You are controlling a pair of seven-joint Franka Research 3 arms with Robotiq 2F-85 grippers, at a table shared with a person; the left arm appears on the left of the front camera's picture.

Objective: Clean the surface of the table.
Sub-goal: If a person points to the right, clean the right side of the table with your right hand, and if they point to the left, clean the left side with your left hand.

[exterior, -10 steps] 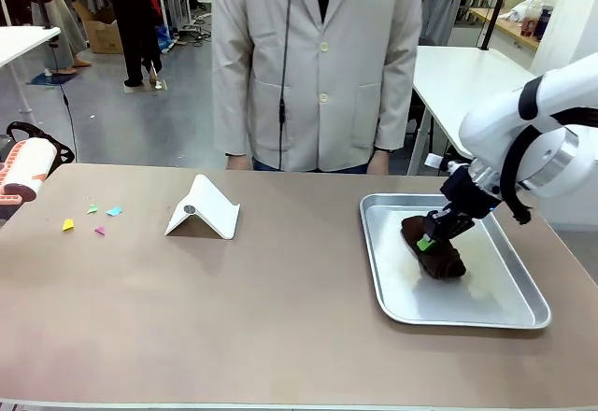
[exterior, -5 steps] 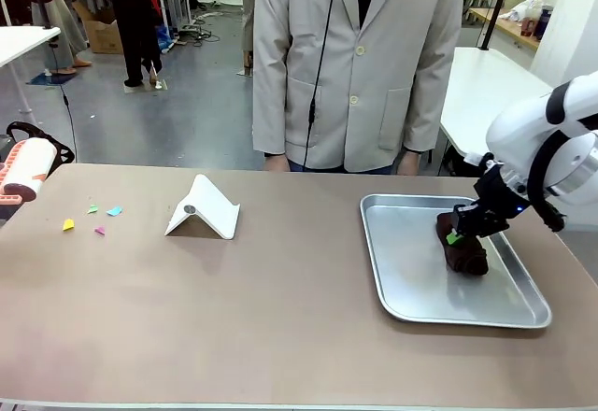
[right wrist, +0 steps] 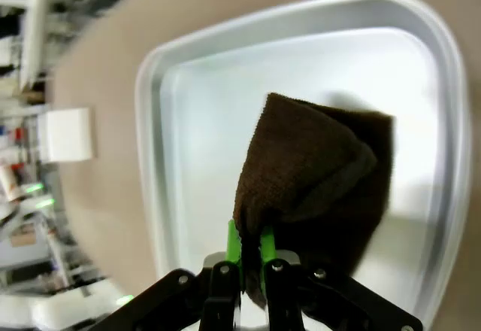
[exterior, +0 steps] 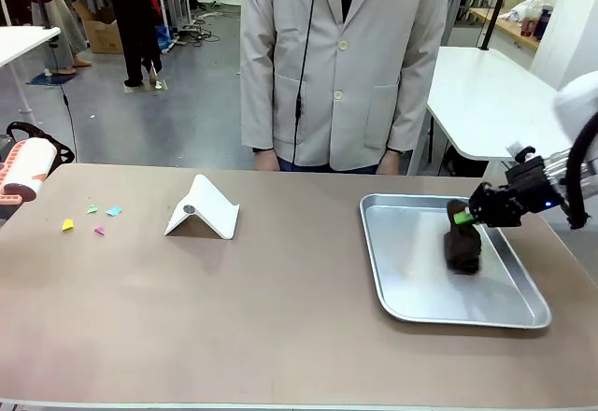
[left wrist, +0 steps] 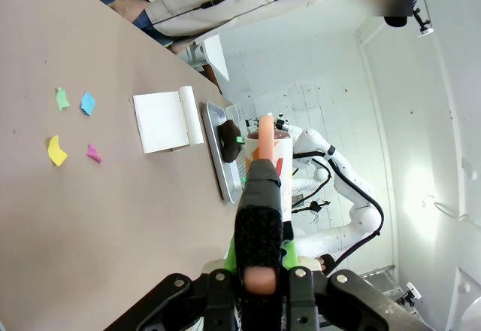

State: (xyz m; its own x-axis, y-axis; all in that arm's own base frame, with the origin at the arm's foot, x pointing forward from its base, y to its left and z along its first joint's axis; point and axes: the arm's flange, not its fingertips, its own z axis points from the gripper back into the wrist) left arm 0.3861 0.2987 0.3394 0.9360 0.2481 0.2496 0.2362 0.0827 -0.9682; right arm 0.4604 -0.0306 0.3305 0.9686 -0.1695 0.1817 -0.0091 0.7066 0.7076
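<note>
Right gripper [exterior: 464, 217] is out over the silver tray [exterior: 411, 280] at the right end of the table [exterior: 280, 327]; its jaws are pinched almost together on an upper corner of the dark brown cloth [exterior: 462, 248]; the cloth hangs from that pinch, its lower end down by the tray floor, though whether it touches is hard to call; the right wrist view confirms it, green pads [right wrist: 233, 244] squeezed onto a fold of the cloth with bare metal all around.

Over to the left; left gripper [left wrist: 259, 259] has its jaws clamped tight on the peach handle of a lint roller [left wrist: 259, 195]; the roller's white drum pokes in at the table's left edge in the front view, above the surface.

The table itself, broad and brownish-taupe, runs the full width of the front view; four paper scraps [exterior: 99, 231], yellow, green, blue and pink, lie near its left end; a white folded stand [exterior: 203, 207] sits just right of them, well apart from the tray.

A person [exterior: 346, 65] in a pale jacket stands at the far side, hands down at the table edge.
</note>
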